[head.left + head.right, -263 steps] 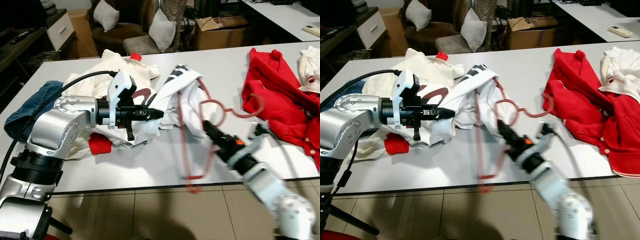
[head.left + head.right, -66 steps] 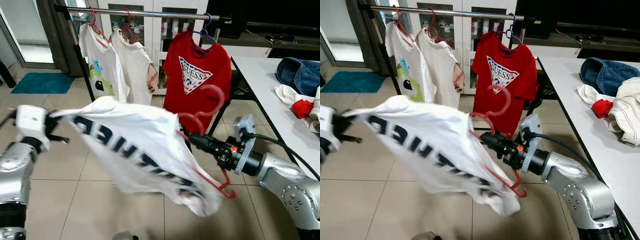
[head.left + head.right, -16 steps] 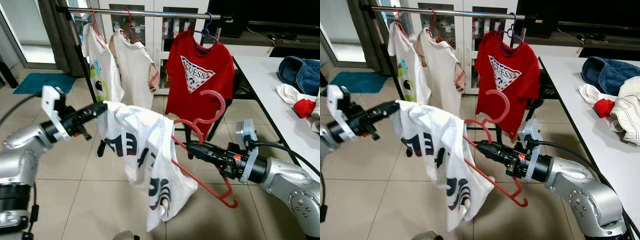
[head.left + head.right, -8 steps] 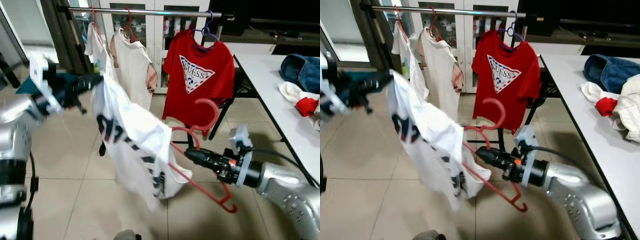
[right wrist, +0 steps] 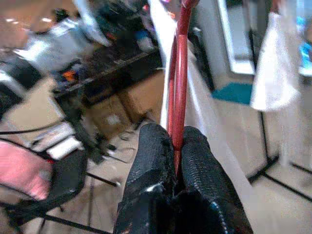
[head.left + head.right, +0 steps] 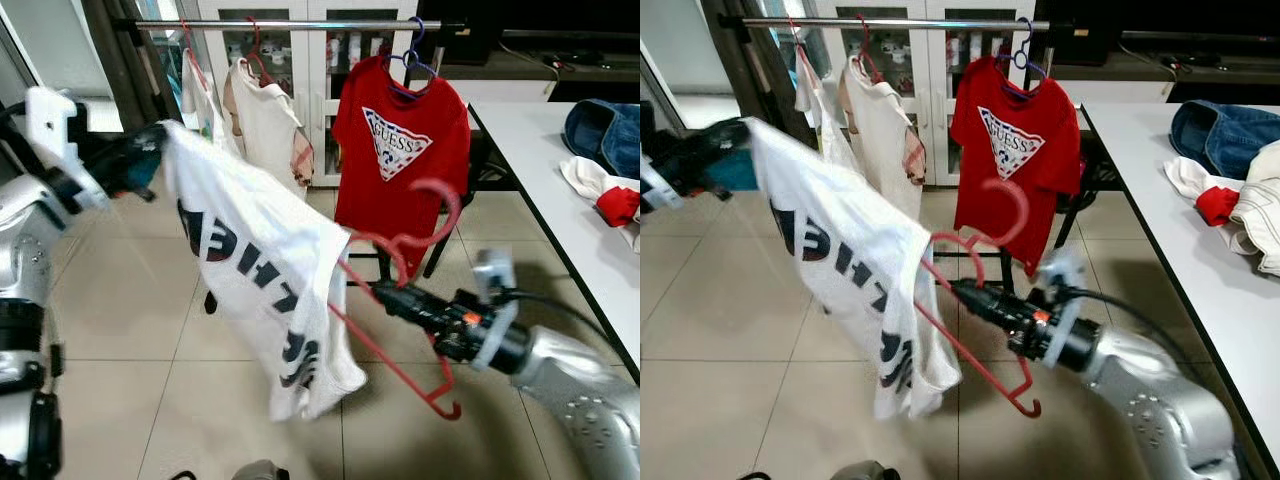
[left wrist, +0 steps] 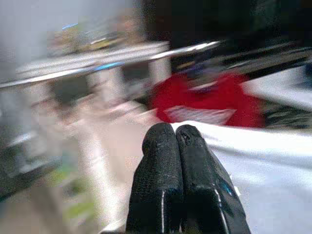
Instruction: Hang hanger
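Standing before a clothes rail, the robot is seen with a red hanger clamped between the closed fingers of the right gripper, which is held low and out in front; in the right wrist view the hanger's red wire is pinched between the two black fingers. A white T-shirt with dark lettering is draped over one side of the hanger, and its far shoulder is pinched by the left gripper, raised out to the left; its fingers are pressed together on the cloth. The hanger's hook is well below the rail and well apart from it. On the rail are hung a red T-shirt and two pale shirts. A table with heaped clothes stands to the right.

The shirt is judged to be only half seated on the hanger, with the lower arm bare. If the left grip is released early, the cloth could slide off to the floor. If the hook is lifted without being turned toward the rail, the bar could be missed or the red T-shirt knocked. The pinch on thin wire could also let the hanger twist.
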Available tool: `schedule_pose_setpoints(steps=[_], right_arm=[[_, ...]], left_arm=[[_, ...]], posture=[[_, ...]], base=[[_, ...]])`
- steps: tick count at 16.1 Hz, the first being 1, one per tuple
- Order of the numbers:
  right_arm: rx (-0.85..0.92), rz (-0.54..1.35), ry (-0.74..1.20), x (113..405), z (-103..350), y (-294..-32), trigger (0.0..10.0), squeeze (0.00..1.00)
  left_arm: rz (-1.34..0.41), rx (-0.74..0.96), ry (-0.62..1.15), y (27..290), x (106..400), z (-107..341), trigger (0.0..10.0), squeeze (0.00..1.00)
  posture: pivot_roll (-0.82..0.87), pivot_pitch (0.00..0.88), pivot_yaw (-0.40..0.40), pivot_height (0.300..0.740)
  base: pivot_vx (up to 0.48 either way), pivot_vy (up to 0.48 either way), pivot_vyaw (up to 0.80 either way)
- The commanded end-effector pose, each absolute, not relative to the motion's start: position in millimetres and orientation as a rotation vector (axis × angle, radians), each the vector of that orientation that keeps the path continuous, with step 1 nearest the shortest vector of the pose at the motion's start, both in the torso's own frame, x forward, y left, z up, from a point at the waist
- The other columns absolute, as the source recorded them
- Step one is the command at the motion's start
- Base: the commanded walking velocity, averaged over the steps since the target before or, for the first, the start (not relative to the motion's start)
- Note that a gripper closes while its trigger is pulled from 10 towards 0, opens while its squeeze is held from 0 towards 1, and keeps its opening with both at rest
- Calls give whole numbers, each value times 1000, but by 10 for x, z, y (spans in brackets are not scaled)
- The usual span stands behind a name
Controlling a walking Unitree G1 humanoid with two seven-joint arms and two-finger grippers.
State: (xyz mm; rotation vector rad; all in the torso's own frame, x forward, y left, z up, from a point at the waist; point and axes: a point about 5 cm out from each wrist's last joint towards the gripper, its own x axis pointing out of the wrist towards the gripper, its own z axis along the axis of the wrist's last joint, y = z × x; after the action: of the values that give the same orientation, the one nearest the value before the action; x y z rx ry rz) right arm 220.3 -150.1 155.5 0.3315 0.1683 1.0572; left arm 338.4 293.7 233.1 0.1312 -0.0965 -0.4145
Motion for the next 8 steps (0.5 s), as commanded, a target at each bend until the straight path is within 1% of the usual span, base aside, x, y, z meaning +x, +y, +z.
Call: schedule_pose_setpoints(steps=[1, 4, 7, 8], right_arm=[[326, 1124, 117, 2148, 1662, -1484, 10000, 0], [323, 1132, 131, 2146, 1652, -1484, 10000, 0], [323, 1133, 139, 2151, 1651, -1488, 10000, 0], [320, 1131, 140, 2155, 1654, -1489, 10000, 0]], left_arm=[[-291, 159, -89, 3071, 3401, 2333, 0, 0], [-140, 139, -88, 3225, 3412, 2298, 0, 0], [-139, 137, -66, 3224, 3421, 2221, 0, 0], [-146, 130, -60, 3205, 3436, 2195, 1725, 0]], posture=[[-15, 0, 75, 740], [-17, 0, 70, 740], [-16, 0, 68, 740], [-16, 0, 66, 740]], base=[[0, 0, 0], [0, 0, 0], [0, 0, 0], [0, 0, 0]])
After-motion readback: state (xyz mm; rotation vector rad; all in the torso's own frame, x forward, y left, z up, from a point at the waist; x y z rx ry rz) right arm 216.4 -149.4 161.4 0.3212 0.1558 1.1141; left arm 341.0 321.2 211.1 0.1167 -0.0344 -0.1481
